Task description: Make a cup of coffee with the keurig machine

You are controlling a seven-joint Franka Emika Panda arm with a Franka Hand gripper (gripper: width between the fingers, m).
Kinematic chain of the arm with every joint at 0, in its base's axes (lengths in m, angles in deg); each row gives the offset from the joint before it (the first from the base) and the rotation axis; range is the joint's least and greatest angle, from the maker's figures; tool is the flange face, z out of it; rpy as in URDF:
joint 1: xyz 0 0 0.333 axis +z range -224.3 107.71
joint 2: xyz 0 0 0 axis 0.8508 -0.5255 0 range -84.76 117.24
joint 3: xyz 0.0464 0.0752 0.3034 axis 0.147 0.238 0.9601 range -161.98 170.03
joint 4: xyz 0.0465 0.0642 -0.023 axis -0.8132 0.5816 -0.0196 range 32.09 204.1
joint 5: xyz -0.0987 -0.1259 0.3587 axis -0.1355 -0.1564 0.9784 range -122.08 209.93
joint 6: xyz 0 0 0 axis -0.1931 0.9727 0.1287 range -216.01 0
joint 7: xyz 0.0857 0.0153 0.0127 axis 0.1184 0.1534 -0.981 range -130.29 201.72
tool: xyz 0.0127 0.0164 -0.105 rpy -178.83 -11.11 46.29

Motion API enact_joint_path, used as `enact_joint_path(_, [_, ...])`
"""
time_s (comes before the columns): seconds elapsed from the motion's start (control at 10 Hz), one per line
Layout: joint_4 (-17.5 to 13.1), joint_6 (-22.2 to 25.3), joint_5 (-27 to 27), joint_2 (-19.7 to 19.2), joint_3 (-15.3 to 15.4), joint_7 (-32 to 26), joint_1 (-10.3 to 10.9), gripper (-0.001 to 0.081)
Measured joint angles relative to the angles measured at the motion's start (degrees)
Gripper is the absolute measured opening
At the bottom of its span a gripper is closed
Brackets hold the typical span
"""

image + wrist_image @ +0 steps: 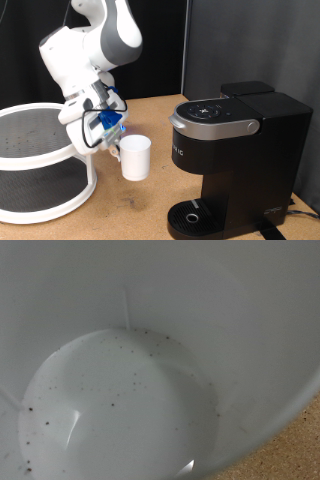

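1. Hanging in the air off the gripper (112, 143) is the cup (136, 157), one white mug, upright, just above the desk (150, 205), between the white tiered stand (40, 165) at the exterior view's left and the keurig machine (235, 150) at its right.
2. Jaws: look clenched on the cup's handle side, but the contact spot is small and partly hidden by the blue parts of the hand, so grip detail isn't sharp.
3. Ext. view only: the arm (95, 45), the machine w/ lid down, top buttons, round drip tray low at front, and the cup clearly apart from the machine, not on the tray.
4. Wrist view only: cup (130, 390) interior fills nearly the whole pic; white walls, bottom dotted w/ small dark specks, no liquid seen. A sliver of brown speckled desk (290, 455) shows at one corner. Fingers not visible there.
5. Counts: 1 cup, 1 machine, 1 stand w/ two tiers, 1 arm.
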Motion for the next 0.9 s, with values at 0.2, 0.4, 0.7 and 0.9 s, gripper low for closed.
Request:
enact_joint_path(0.2, [-0.8, -1.0, 7.6, -4.0, -0.2, -5.8, 1.6, 0.007])
enact_joint_path(0.4, [-1.4, -1.1, 14.1, -7.0, -0.2, -11.9, 2.0, 0.007])
enact_joint_path(0.7, [-2.0, -1.1, 24.1, -10.0, 0.0, -20.9, 2.0, 0.007])
enact_joint_path(0.9, [-3.3, -1.0, 29.9, -12.1, 1.0, -24.9, 2.2, 0.007])
